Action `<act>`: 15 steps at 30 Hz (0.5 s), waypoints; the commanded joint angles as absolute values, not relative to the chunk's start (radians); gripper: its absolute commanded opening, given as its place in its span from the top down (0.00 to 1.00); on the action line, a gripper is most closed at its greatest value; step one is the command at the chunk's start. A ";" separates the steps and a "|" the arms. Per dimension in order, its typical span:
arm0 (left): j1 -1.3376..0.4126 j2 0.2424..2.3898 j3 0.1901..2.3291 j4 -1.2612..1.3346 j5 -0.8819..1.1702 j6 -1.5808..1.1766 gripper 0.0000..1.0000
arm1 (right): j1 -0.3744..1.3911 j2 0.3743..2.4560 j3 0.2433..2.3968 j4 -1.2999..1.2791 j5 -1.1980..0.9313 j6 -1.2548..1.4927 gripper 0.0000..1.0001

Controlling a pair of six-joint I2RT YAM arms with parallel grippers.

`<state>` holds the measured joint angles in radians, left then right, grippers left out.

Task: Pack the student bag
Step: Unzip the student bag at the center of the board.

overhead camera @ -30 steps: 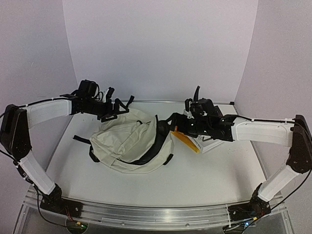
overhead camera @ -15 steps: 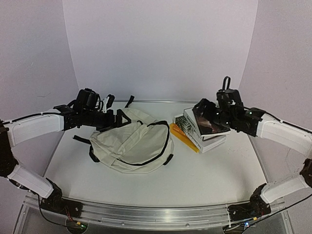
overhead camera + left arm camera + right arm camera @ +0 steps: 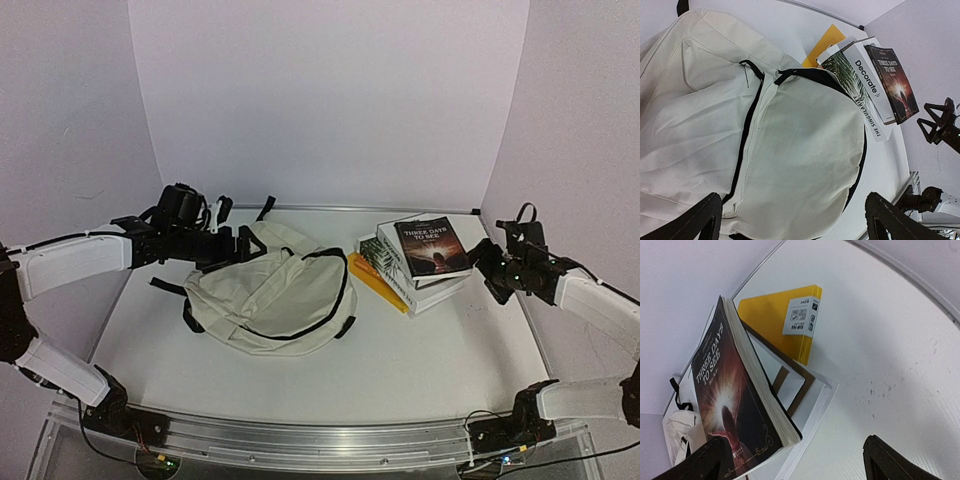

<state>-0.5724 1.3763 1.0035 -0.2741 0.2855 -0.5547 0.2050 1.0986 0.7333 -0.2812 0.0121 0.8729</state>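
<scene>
Lying slumped on the smooth white table (image 3: 430, 350), the bag (image 3: 270, 300) is being viewed from above, left of the books (image 3: 415, 258). Being soft, light and floppy, it is probably best taken at its black-zippered rim.

From the left wrist, the left gripper (image 3: 792, 205) is being held wide open over the bag's cream fabric, empty.

From the right wrist, the right gripper (image 3: 792, 442) is being held open and empty, facing the books right of the bag. The table is being hemmed in by pale walls.

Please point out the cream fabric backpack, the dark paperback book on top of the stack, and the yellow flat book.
cream fabric backpack (image 3: 265, 300), top external view, middle of its front panel.
dark paperback book (image 3: 430, 246), top external view, front cover.
yellow flat book (image 3: 772, 320), right wrist view, bare cover.
</scene>
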 commanded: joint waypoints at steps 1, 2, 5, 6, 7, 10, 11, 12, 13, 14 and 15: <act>-0.571 1.385 1.016 -0.289 0.282 -0.552 0.00 | 0.203 1.110 0.692 -0.131 -0.114 0.915 0.13; -0.571 1.385 1.018 -0.292 0.282 -0.551 0.00 | 0.202 1.115 0.689 -0.119 -0.109 0.916 0.16; -0.571 1.380 1.019 -0.298 0.282 -0.551 0.00 | 0.202 1.139 0.682 -0.104 -0.083 0.914 0.22; -0.571 1.378 1.020 -0.300 0.281 -0.551 0.00 | 0.202 1.149 0.677 -0.100 -0.078 0.917 0.23; -0.571 1.374 1.020 -0.303 0.279 -0.550 0.00 | 0.202 1.157 0.672 -0.088 -0.077 0.921 0.24; -0.571 1.364 1.023 -0.314 0.268 -0.548 0.00 | 0.201 1.182 0.652 -0.031 -0.089 0.932 0.29; -0.571 1.361 1.023 -0.316 0.265 -0.548 0.00 | 0.199 1.190 0.647 -0.013 -0.095 0.936 0.30; -0.571 1.359 1.023 -0.319 0.263 -0.547 0.00 | 0.199 1.198 0.640 0.019 -0.105 0.942 0.33; -0.571 1.358 1.023 -0.323 0.261 -0.547 0.00 | 0.199 1.209 0.636 0.037 -0.113 0.948 0.36; -0.571 1.356 1.024 -0.326 0.261 -0.548 0.00 | 0.199 1.215 0.635 0.058 -0.118 0.950 0.39; -0.571 1.355 1.025 -0.328 0.261 -0.547 0.00 | 0.199 1.224 0.633 0.076 -0.124 0.952 0.44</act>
<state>-0.5724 1.3815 1.0035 -0.3143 0.2822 -0.5533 0.2031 1.1954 0.6461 -0.0531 -0.0952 0.9300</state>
